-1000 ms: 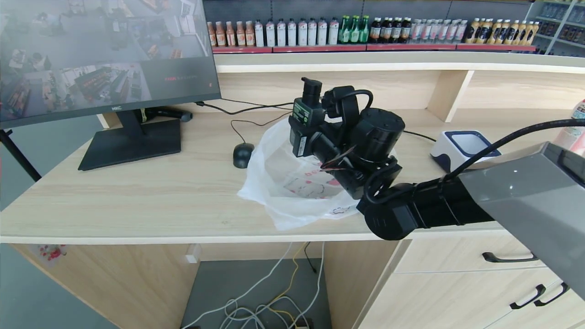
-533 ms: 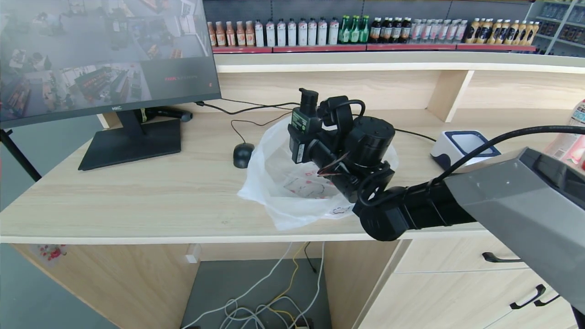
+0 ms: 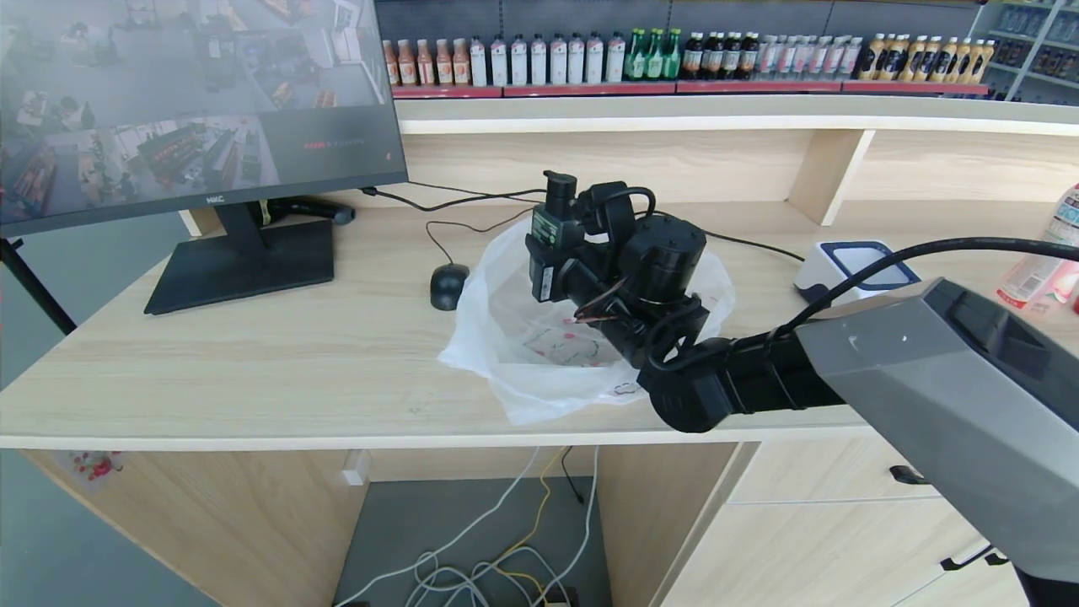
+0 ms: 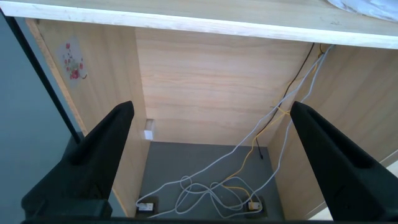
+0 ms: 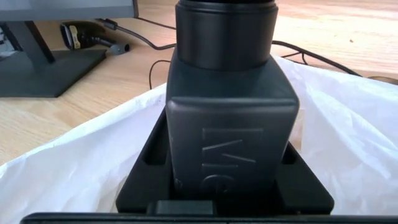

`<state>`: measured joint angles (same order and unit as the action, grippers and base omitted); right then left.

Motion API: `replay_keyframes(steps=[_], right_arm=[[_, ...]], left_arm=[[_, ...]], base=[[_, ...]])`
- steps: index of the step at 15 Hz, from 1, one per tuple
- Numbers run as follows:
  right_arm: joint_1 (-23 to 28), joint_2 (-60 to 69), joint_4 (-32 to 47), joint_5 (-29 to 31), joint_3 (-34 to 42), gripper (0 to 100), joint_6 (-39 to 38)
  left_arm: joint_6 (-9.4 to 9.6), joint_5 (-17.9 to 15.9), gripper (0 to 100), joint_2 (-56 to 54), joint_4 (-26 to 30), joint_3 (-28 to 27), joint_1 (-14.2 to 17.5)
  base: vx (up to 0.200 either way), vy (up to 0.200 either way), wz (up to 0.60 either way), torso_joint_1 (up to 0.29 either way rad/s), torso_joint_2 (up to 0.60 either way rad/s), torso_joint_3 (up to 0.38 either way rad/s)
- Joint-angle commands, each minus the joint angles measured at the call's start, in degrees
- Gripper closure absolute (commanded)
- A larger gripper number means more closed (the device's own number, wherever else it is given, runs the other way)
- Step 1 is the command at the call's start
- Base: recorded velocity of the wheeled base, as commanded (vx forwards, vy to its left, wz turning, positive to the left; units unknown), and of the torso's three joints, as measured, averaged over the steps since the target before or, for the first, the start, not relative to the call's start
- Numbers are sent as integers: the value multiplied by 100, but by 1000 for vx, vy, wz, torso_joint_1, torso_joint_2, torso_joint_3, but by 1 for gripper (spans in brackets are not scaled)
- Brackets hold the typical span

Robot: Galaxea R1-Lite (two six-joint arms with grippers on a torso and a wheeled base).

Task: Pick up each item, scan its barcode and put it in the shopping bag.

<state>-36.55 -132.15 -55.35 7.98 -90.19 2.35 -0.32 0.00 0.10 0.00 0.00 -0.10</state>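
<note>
Bottle (image 5: 230, 124): dark grey with a black cap, held just above the open shopping bag (image 3: 514, 337), which is laid on the worktop (image 3: 295, 362).
Right end effector (image 3: 566, 271): clamped on the bottle; the arm is stretched in from the right, with the wrist over the bag.
Left end effector (image 4: 208, 162): fingers spread wide, held in front of the worktop edge, above its height, faced toward cables (image 4: 249, 186).
Scanner (image 3: 851, 265): set right of the bag.

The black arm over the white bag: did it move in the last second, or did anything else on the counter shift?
The right gripper, holding the dark bottle, sank lower toward the open shopping bag and drifted slightly toward the robot's left. It kept its grip; nothing was let go. The bag, mouse, monitor and scanner stayed put.
</note>
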Motion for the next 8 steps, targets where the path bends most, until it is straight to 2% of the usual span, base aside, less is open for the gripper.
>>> replay_keyframes(steps=[1,8], right_arm=[[-2,-39,-11,-7,27,100,-7],[-2,-206,-64,45,27,100,-183]], left_arm=[[-3,0,0,-1,0,0,1],[-3,0,0,-1,0,0,1]], base=[[0,0,0,0,0,0],[0,0,0,0,0,0]])
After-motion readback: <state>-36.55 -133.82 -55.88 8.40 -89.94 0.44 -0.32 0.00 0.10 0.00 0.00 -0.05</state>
